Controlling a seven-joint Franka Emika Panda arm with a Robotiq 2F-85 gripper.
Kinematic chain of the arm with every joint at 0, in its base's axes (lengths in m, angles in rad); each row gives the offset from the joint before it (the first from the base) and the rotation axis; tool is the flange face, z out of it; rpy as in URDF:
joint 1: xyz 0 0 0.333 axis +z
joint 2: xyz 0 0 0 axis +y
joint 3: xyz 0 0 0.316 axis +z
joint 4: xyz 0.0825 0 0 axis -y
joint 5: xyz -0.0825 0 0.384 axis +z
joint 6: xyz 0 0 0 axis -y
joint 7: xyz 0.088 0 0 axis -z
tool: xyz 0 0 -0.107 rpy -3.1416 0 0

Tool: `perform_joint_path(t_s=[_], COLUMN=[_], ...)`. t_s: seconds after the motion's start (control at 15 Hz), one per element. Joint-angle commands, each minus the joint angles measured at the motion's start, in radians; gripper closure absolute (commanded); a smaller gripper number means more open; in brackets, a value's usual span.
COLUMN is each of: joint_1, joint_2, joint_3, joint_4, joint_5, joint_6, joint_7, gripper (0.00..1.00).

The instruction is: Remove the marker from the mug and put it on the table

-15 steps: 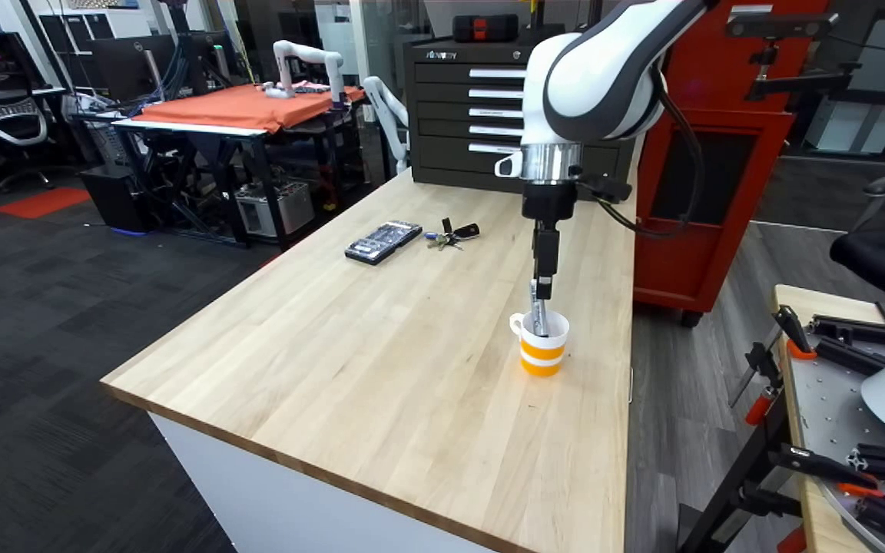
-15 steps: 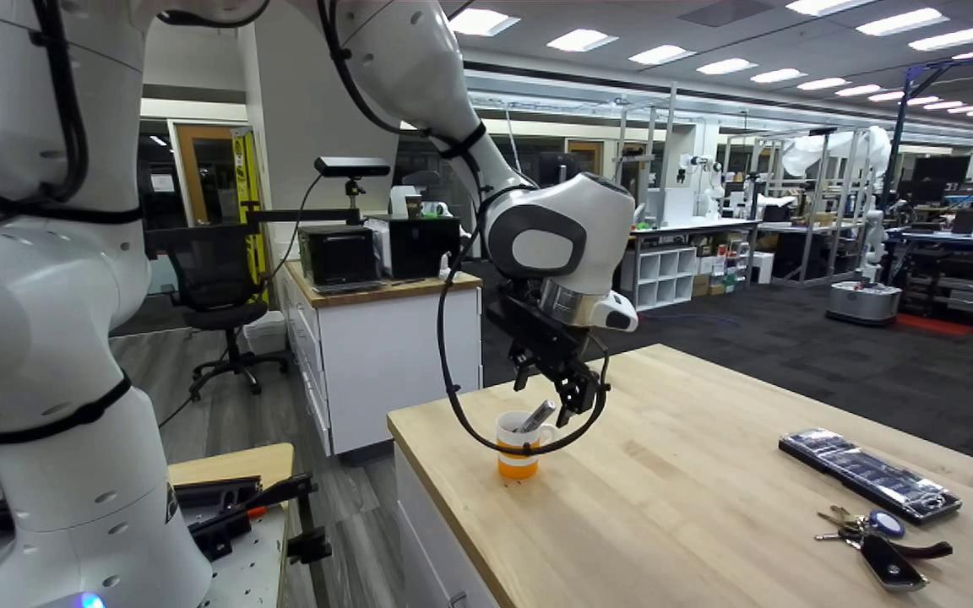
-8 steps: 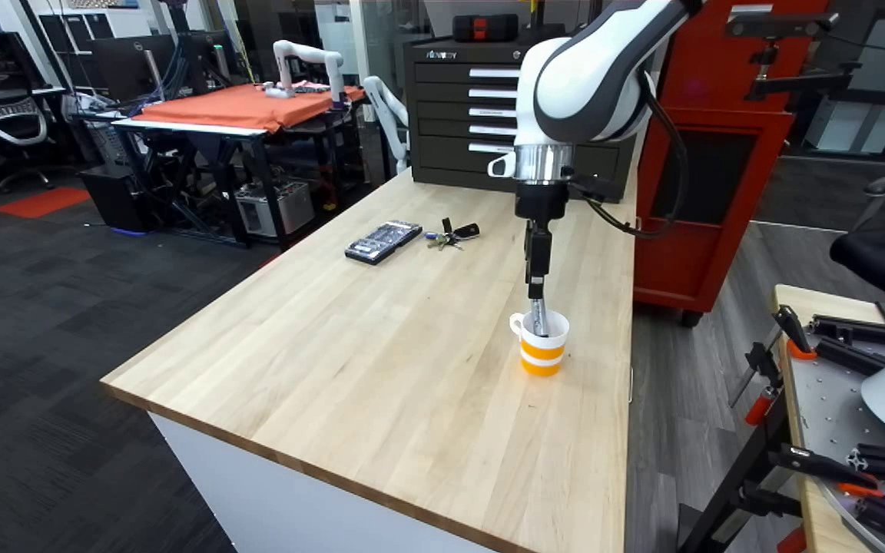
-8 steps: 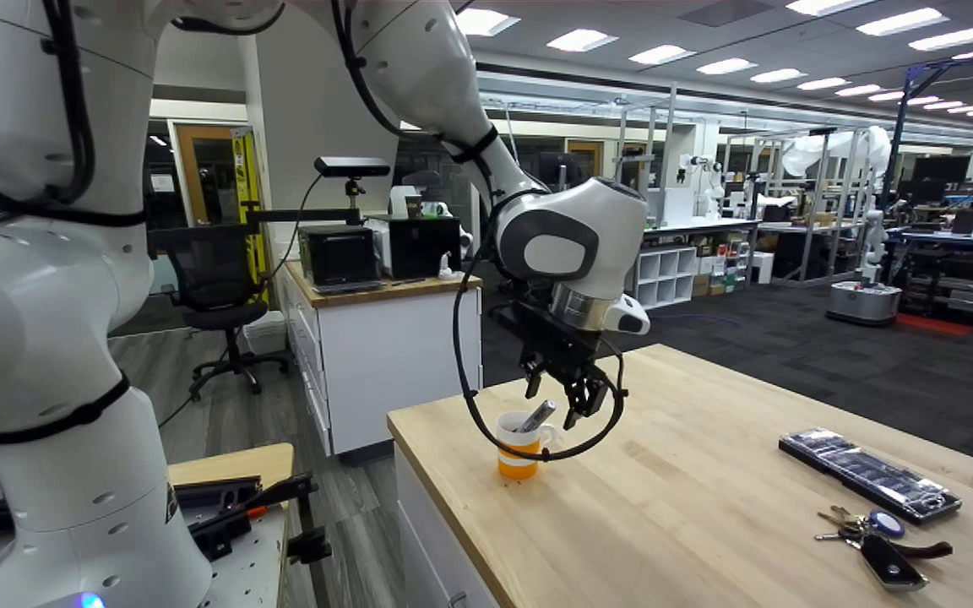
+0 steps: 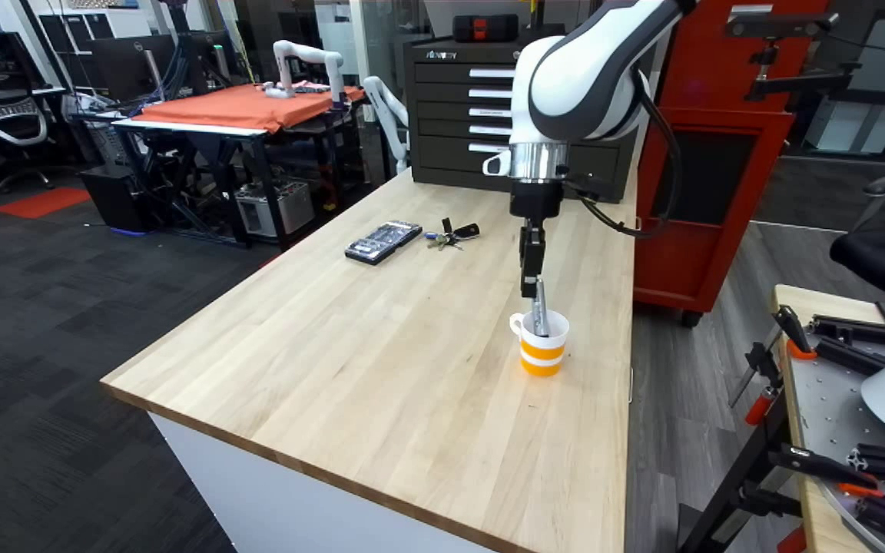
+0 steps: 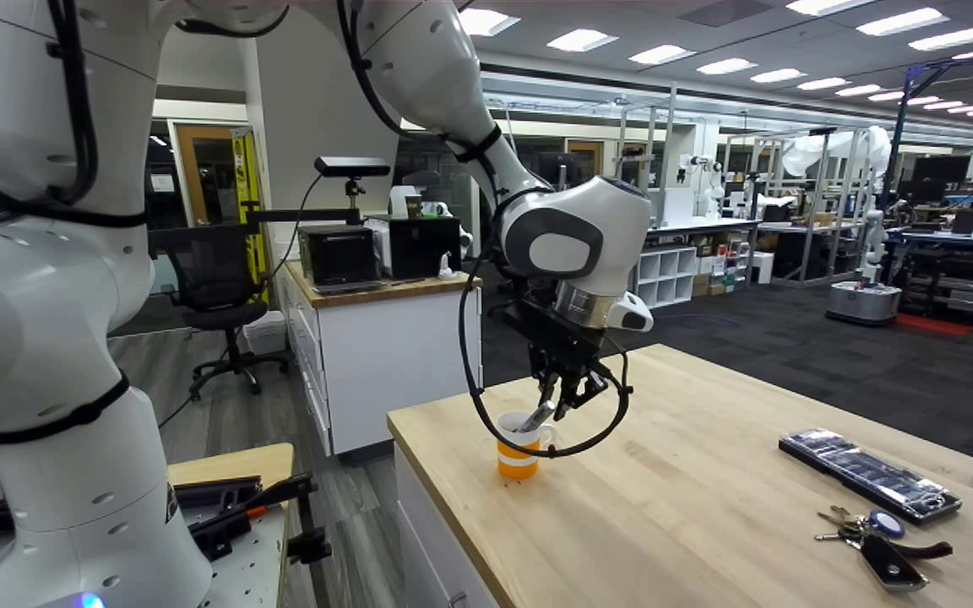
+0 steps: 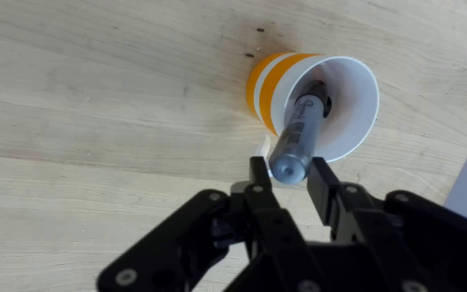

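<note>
The orange-and-white mug (image 5: 542,362) stands upright on the wooden table (image 5: 366,369). A grey-white marker (image 7: 300,125) leans inside it, dark end down and blunt end poking out over the rim on the handle side. My gripper (image 7: 290,161) is at that blunt end, its fingers (image 7: 260,170) on either side of the marker. A thin gap shows on one side, and the other finger looks close to it or touching. In an exterior view the gripper (image 6: 554,407) hangs just above the mug's handle, partly behind a cable loop.
A flat black case (image 5: 382,243) and a bunch of keys (image 5: 452,234) lie farther up the table. A dark tool chest (image 5: 465,115) stands at its far end. The table's edge (image 6: 444,507) runs close beside the mug.
The jaws have drawn much closer together around the marker's upper end. The arm has shifted slightly, leftward in an exterior view, while the mug and marker look unmoved.
</note>
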State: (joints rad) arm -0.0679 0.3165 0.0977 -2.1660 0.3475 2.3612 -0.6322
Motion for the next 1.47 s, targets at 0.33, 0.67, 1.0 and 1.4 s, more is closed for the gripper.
perform_joint_path(t_s=[0.33,0.67,1.0,1.4], joint_1=[-0.009,-0.003,-0.005,-0.004], joint_2=[-0.061,-0.083,-0.085,-0.089], joint_3=[0.007,0.005,0.004,0.003], joint_4=[-0.006,-0.014,-0.032,-0.054], joint_5=[-0.005,-0.004,0.008,0.007], joint_6=[-0.128,-0.139,-0.146,-0.168], joint_7=[0.010,0.008,-0.002,0.001], gripper=[0.74,0.45,0.13,0.00])
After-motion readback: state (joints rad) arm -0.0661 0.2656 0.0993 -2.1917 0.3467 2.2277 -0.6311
